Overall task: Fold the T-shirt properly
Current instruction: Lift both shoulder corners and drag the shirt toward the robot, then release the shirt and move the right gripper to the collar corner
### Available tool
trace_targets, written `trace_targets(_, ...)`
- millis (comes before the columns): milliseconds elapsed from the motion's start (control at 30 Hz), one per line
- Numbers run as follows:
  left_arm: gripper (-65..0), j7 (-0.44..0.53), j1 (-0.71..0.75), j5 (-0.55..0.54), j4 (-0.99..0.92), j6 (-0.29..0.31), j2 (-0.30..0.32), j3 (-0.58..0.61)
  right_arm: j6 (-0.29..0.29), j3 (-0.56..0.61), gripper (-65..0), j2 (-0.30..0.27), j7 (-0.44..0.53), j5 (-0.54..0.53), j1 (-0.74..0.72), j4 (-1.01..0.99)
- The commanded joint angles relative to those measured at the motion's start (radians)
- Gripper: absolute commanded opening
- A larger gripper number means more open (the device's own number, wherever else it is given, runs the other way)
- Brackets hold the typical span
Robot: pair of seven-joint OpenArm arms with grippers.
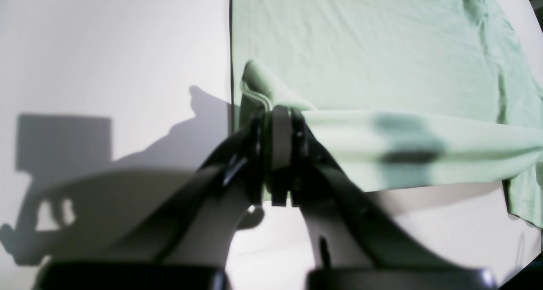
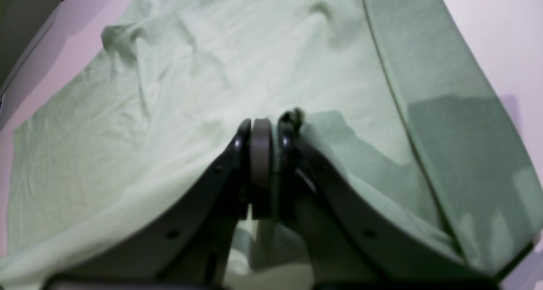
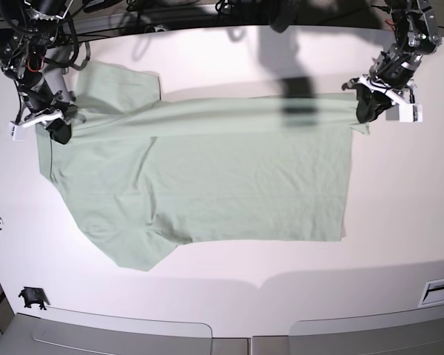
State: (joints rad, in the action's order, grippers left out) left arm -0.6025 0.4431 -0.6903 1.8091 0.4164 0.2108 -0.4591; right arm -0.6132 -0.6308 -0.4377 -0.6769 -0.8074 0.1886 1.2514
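The T-shirt (image 3: 207, 185) lies spread across the middle of the white worktop (image 3: 229, 296), its far edge lifted into a taut fold. Toward the worktop's far corners, the right pincer (image 3: 59, 127) and left pincer (image 3: 366, 103) each clamp one end of that fold.

white table (image 3: 229, 281), hard shadows

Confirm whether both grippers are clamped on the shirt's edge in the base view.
Yes: the left gripper and right gripper each pinch the T-shirt.
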Motion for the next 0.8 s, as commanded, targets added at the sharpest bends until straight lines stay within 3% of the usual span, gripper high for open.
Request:
trace_targets(0, -59.9, 0.028, 0.0, -0.015, 0.018, 0.006, 0.009, -0.006, -0.009, -0.008, -65.0, -0.025, 0.026, -0.014, -0.009, 0.016)
trace_targets(33, -53.2, 0.029, 0.0, -0.011, 0.018, 0.006, 0.009, -0.006, -0.012, -0.008, -64.2, -0.025, 0.026, -0.014, -0.009, 0.016)
trace_targets(100, -43.7, 0.051, 0.0, 0.018, 0.018, 0.005, 0.009, -0.006, -0.019, -0.008, -46.8, -0.025, 0.027, -0.014, -0.009, 0.016)
trace_targets(167, -41.0, 0.078, 0.0, 0.056, 0.018, 0.003, 0.009, -0.006, -0.018, -0.008, -35.4, -0.025, 0.027, -0.015, -0.009, 0.016)
trace_targets(200, -41.0, 0.088, 0.0, 0.069, 0.018, 0.003, 0.009, -0.006, -0.018, -0.009, -33.6, -0.026, 0.027, -0.017, -0.009, 0.016)
trace_targets(333, -41.1, 0.101, 0.001, 0.092, 0.018, 0.003, 0.023, -0.006, -0.018, -0.051, -33.6, -0.025, -0.011, -0.093, -0.009, 0.023)
trace_targets(467, -41.0, 0.075, 0.003, 0.116, 0.035, 0.003, 0.071, -0.041, -0.019, -0.179, -33.6, -0.028, -0.103, -0.154, -0.008, 0.068)
trace_targets(767, -41.1, 0.049, 0.006, 0.114, 0.172, 0.002, 0.154, -0.299, -0.031, -0.369, -33.6, -0.103, -0.172, -0.277, 0.15, 0.102)
